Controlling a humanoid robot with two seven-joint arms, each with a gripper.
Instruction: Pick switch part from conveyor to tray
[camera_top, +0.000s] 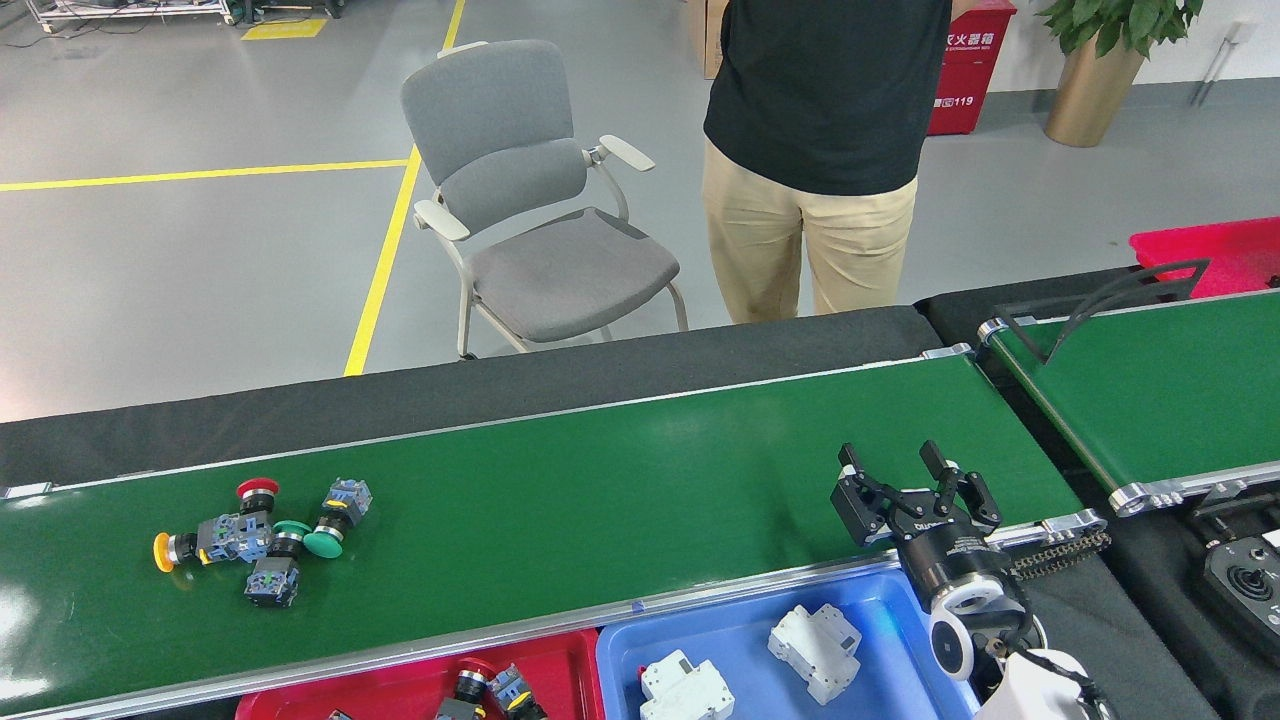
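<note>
The conveyor (600, 490) runs across the head view as a long green belt. Several switch parts (260, 540) lie clustered on its left end, with red, yellow and green caps on grey-blue bodies. At the bottom edge the red tray (390, 685) holds a few more switch parts (490, 690). My right gripper (890, 457) hovers open over the belt's right end, empty, far from the cluster. My left gripper is out of view.
A blue tray (740, 625) with two white breakers (815, 648) sits beside the red tray, under my right arm. A second green belt (1150, 390) lies at right, with a black controller (1240, 575) below it. A person (810, 150) and a grey chair (530, 200) are behind the belt.
</note>
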